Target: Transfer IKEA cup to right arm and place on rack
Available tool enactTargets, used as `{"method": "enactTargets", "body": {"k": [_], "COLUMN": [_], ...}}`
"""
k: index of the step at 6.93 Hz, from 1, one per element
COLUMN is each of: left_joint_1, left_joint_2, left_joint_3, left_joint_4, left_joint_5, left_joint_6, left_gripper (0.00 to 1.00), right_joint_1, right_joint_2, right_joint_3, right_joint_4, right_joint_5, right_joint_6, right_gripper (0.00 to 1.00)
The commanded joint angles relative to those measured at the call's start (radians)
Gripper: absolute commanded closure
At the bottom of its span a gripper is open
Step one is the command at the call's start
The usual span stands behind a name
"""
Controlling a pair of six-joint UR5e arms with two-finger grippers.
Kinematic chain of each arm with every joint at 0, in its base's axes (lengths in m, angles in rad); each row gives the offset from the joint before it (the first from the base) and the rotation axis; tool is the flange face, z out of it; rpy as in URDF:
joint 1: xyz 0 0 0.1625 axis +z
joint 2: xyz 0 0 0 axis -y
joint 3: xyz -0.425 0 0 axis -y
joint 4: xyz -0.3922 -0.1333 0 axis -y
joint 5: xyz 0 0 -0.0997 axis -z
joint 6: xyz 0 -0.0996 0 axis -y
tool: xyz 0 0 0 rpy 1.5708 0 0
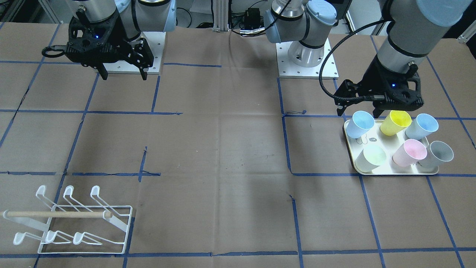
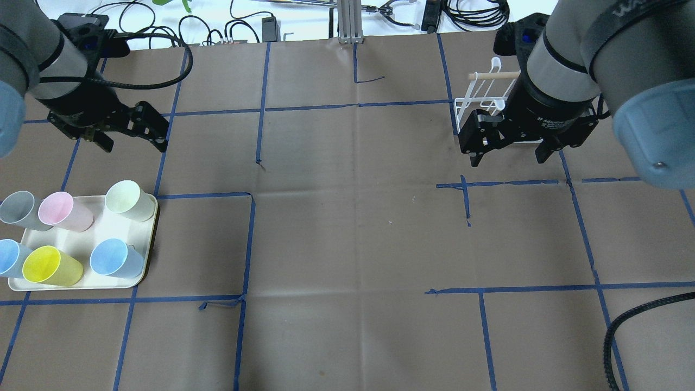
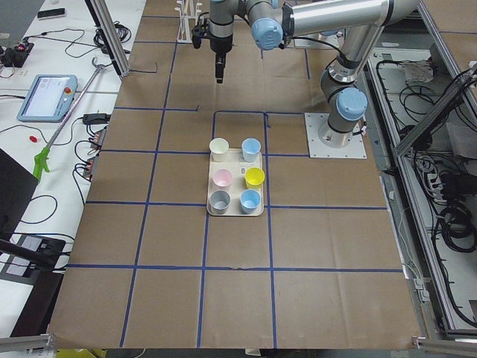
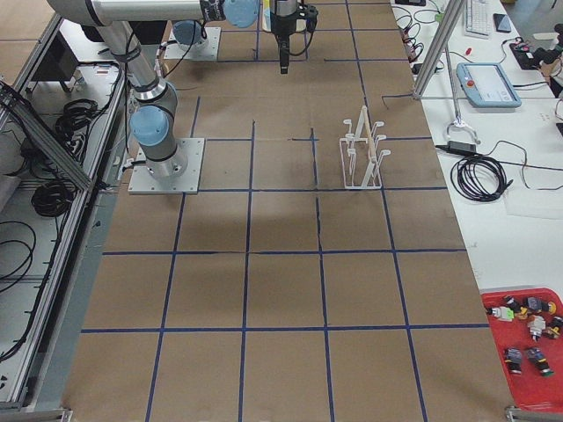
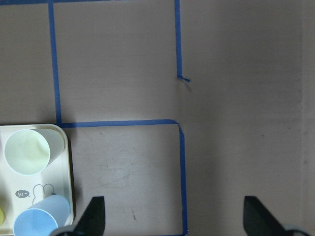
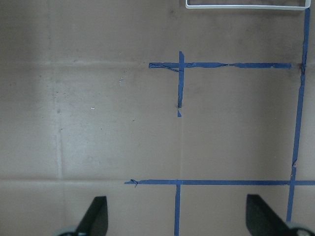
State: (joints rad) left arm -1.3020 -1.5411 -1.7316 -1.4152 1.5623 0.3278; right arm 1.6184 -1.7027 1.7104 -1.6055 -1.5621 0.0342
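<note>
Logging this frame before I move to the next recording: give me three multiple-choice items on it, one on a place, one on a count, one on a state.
1. Where on the table is the rack?
A) at the robot's right
B) at the robot's left
C) held in a gripper

2. How many cups stand on the tray?
A) four
B) five
C) six

3. The left gripper is:
A) shut on a cup
B) open and empty
C) shut and empty

Answers:
1 A, the overhead view shows it just beyond the right gripper.
2 C, two blue, one each yellow, pink, green and grey.
3 B, its fingers stand apart with nothing between them.
</note>
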Motion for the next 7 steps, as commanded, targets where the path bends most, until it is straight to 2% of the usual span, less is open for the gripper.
{"method": "enactTargets", "body": {"k": [1, 4, 7], "left_joint_1": [0.157, 0.167, 0.173], "left_joint_2": [0.006, 0.004, -0.020], "left_joint_3": [-0.040, -0.089, -0.213], "left_joint_4": [0.001, 0.027, 0.233], "left_joint_5": [-0.007, -0.007, 0.001], "left_joint_6": [0.152, 0.158, 0.152], "left_gripper": [0.01, 0.01, 0.01], "right_joint_1": [0.000, 0.000, 0.000], "right_joint_2": [0.000, 0.000, 0.000], "right_joint_3": [0.001, 0.005, 0.008], "right_joint_4": [-0.002, -0.004, -0.004], "right_joint_5": [0.001, 0.005, 0.007], "right_joint_6": [0.001, 0.003, 0.003], "right_gripper": [0.00, 0.00, 0.00]}}
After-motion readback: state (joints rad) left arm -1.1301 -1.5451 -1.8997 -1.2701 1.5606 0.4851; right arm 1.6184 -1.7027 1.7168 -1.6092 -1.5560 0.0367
